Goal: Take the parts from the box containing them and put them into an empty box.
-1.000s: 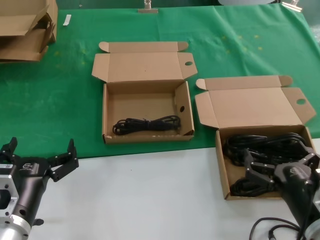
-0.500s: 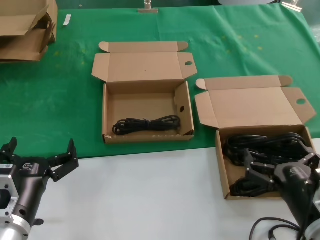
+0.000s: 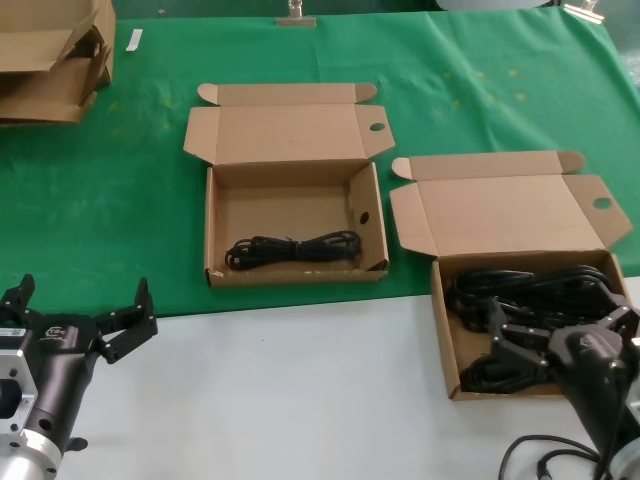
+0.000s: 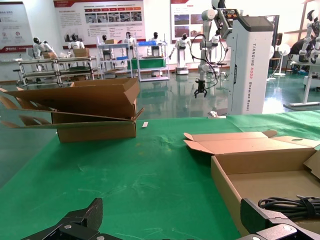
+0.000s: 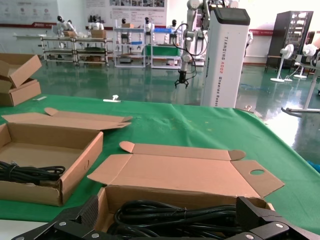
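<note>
The parts (image 3: 530,300), bundles of thin black cable, lie mostly in the box containing them (image 3: 445,340), the open carton at the near right of the worktop (image 3: 300,400), half on the green cloth (image 3: 120,220) and half on the bare white surface. Nothing differs from the earlier frames: both arms, both cartons and every cable bundle sit exactly where they were a second ago.

Counting: two open mailer cartons are in play. The empty box (image 3: 215,230), in the middle of the green cloth, with its upright inner side flap pierced by a round hole, in fact already holds one cable bundle (image 3: 292,249) lying lengthwise along its front wall. The right-hand carton holds several bundles piled together; they overlap too much to count. A stack of flat cartons (image 3: 50,60) sits at the far left corner.

There are two claws. The right claw (image 3: 560,335) hovers just over the near end of the full carton, its fingers spread wide above the cables and gripping nothing; the right wrist view shows both fingertips apart with the bundles (image 5: 175,217) between and below them. The left claw (image 3: 85,320) rests parked at the near left over the white surface, also spread wide and empty.
</note>
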Robot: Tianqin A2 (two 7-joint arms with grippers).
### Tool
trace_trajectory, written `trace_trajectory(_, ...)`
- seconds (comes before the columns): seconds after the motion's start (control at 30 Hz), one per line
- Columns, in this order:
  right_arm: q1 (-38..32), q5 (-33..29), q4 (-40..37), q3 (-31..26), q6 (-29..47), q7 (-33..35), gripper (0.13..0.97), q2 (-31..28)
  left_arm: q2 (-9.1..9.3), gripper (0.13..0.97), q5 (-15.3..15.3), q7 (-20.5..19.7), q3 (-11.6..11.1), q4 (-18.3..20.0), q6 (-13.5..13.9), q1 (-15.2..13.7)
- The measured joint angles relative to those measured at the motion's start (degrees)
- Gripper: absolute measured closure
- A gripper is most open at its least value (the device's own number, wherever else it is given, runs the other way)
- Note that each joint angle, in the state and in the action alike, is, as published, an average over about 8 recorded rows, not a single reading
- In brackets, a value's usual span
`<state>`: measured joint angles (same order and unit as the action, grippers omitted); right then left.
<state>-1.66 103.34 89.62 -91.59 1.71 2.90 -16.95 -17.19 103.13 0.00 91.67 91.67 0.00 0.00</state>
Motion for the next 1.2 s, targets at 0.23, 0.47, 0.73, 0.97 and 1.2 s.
trace_trajectory(0.23,0.00,0.00,0.00,0.00,0.00,0.00,0.129,0.00,0.00,0.132,0.00,0.00,0.00,0.00,0.00,0.00)
trace_trajectory(0.47,0.00,0.00,0.00,0.00,0.00,0.00,0.129,0.00,0.00,0.132,0.00,0.00,0.00,0.00,0.00,0.00)
trace_trajectory(0.73,0.00,0.00,0.00,0.00,0.00,0.00,0.129,0.00,0.00,0.132,0.00,0.00,0.00,0.00,0.00,0.00)
trace_trajectory(0.97,0.00,0.00,0.00,0.00,0.00,0.00,0.129,0.00,0.00,0.132,0.00,0.00,0.00,0.00,0.00,0.00)
trace_trajectory(1.2,0.00,0.00,0.00,0.00,0.00,0.00,0.129,0.00,0.00,0.132,0.00,0.00,0.00,0.00,0.00,0.00)
